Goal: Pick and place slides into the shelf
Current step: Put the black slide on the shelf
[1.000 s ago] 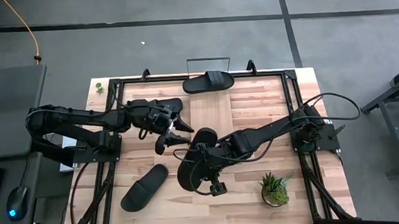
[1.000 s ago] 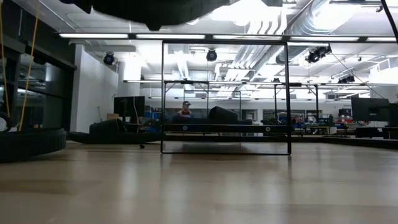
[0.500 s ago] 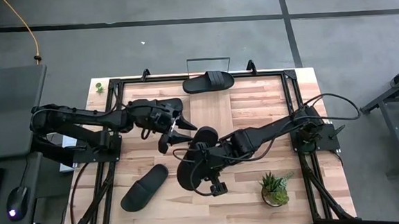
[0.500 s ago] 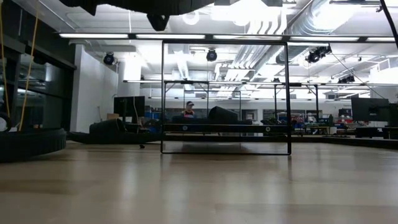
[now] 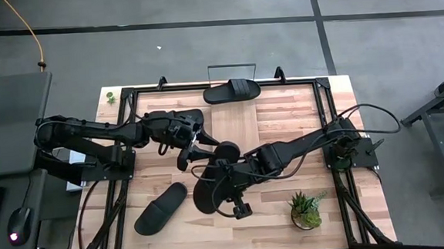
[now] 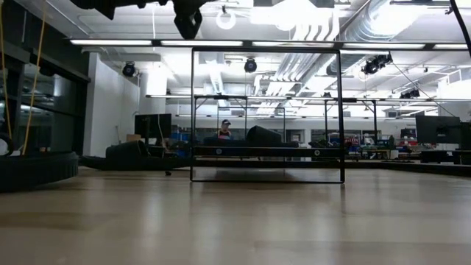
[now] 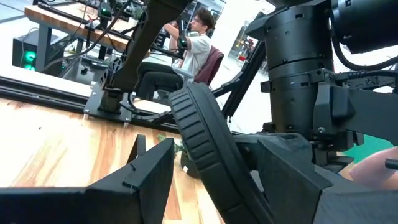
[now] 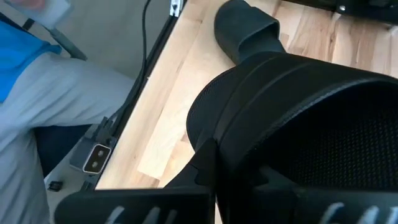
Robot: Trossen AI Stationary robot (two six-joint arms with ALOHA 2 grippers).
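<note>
My right gripper (image 5: 224, 177) is shut on a black slide (image 5: 212, 179) and holds it above the table's middle. My left gripper (image 5: 193, 153) is open and level. Its fingers stand on either side of that slide's far end (image 7: 199, 137). A second slide (image 5: 161, 208) lies sole-down on the table near the front left. A third slide (image 5: 231, 91) rests on the board of the shelf (image 6: 266, 151), a wire frame at the far edge. My right gripper holds the slide about its middle, by the strap region (image 8: 249, 106); the slide itself hides the exact place. The fingers slant down from the table's right. The slide is lifted clear and tilted, its length running near to far. My left gripper: I cannot tell whether its fingers (image 7: 292, 174) touch the slide's end.
A potted plant (image 5: 306, 210) stands at the near right, and a small green one (image 5: 110, 96) at the far left corner. Black frame rails (image 5: 324, 95) border the table. A person sits beyond the table (image 7: 193, 43).
My left gripper has barely moved. The slide's near end has swung a little toward the table's left. In the low view the dark mass at the top edge has shrunk.
</note>
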